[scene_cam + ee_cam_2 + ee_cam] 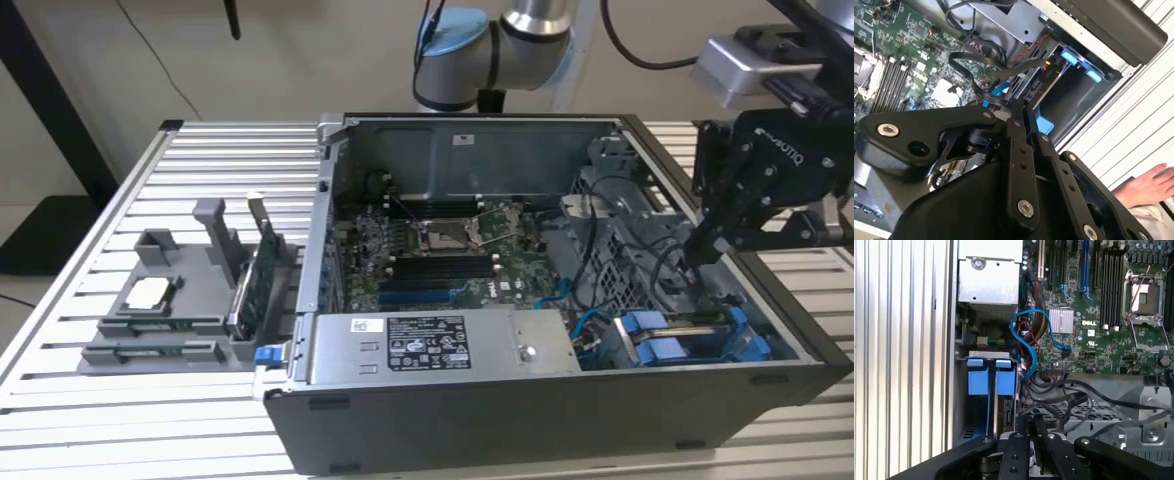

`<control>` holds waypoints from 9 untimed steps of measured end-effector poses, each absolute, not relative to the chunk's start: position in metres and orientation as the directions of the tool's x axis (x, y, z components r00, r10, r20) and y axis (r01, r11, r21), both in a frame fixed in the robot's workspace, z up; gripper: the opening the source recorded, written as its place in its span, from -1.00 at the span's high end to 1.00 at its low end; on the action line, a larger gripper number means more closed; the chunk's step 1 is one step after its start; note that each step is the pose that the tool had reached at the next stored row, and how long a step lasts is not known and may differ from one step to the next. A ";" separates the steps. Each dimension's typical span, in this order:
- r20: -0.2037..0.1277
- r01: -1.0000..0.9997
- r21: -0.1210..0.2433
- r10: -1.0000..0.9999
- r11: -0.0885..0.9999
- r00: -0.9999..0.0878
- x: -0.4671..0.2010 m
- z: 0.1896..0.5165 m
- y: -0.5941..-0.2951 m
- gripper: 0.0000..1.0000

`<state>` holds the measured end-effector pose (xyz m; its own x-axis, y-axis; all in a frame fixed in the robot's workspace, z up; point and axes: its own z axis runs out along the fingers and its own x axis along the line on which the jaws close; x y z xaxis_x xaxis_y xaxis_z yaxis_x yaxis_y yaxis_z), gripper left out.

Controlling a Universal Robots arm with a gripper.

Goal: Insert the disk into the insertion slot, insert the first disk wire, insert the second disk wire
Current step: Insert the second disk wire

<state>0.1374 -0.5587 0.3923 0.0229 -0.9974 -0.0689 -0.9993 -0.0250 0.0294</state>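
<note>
Open case [534,300] lying on the slatted worktop [134,400], with the end effector [707,245] lowered inside at the exterior view's right, just above the drive cage. Fingers [1021,125] pinched narrow with almost no gap in both wrist views; cannot tell whether anything thin sits between them. Disk [991,405] already seated in the slot [694,335], blue tabs [989,376] showing, blue cable [1026,340] and black wires [974,65] looped nearby; a hand [1149,185] resting beside the case.
</note>
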 end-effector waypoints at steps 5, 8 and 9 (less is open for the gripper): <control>-0.069 -0.999 0.036 -0.997 -0.025 0.022 0.137 0.390 -0.559 0.68; -0.069 -0.999 0.036 -0.997 -0.025 0.023 0.137 0.390 -0.559 0.68; -0.069 -0.999 0.036 -0.997 -0.025 0.023 0.137 0.390 -0.559 0.68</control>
